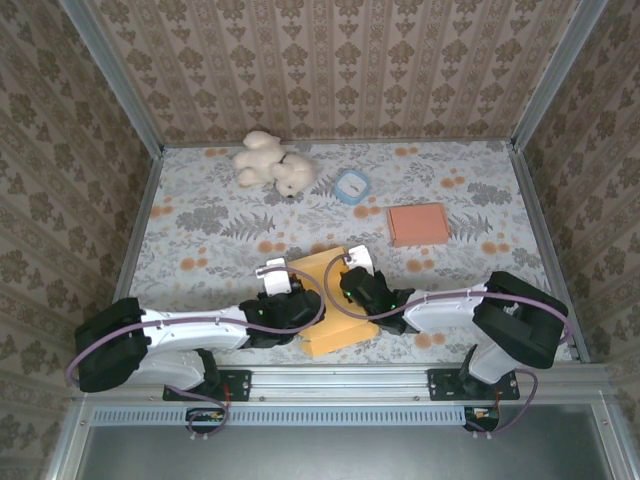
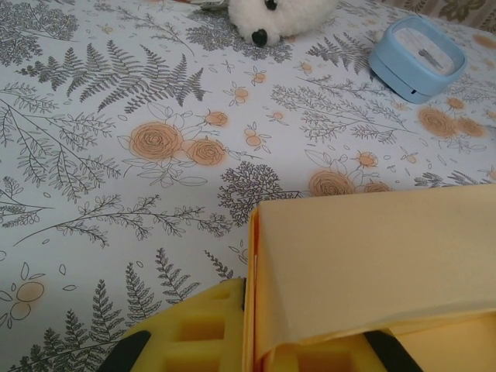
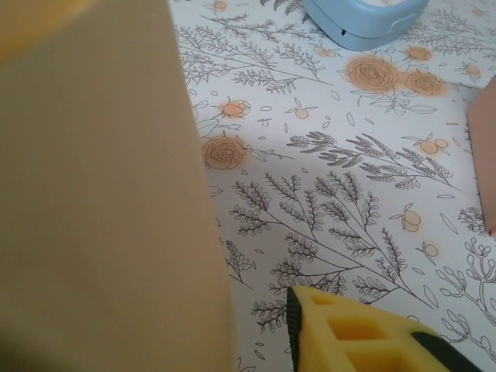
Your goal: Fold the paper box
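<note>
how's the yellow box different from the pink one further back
Colour: the yellow box is bright yellow, the pink box is salmon. Place: the yellow box lies near the front, the pink box sits farther back and to the right. Size: the yellow box looks larger than the pink box. Both are rectangular.

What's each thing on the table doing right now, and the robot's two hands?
yellow paper box, partly folded, one flap raised
left hand, shut on the yellow paper box's flap
right hand, beside the box's edge, partly open and opening
soft toy, lying down, untouched
pink box, lying flat, untouched
blue case, sitting flat, untouched
</note>
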### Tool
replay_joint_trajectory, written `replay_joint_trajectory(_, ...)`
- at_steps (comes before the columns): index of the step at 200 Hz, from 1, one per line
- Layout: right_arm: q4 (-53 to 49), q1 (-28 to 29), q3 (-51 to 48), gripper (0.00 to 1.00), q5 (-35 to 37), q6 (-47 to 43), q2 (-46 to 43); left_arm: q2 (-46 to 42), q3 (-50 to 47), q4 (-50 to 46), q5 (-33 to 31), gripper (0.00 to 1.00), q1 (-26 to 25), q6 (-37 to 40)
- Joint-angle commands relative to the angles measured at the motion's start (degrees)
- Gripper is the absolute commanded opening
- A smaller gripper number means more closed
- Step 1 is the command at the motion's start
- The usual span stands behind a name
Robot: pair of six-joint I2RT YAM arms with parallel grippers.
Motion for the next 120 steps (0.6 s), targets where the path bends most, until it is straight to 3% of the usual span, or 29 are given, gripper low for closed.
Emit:
replay_joint_trajectory(1,1.62,-0.86,-3.94,0.39,4.46,-0.52,-3.10,0.02,0.29,-4.85,-5.34,0.08,0.38,-1.96)
replay_joint_trajectory(36,1.26,2.22,-4.89,0.58,-1.32,-3.64,-11.13,1.13,0.89,-4.74,-6.39,0.08,0.56,-0.80)
replay_joint_trajectory(83,-14.00,2.28,-4.78,0.67,-5.94,-4.47,-27.33,2.50,1.02,-2.84,-5.88,0.08,1.99,2.45)
replay_joint_trajectory(120,-30.23,0.09,-2.48,0.73,-2.12,-6.01,-43.20,1.64,-0.48,6.84,1.26,0.07,5.48,16.35)
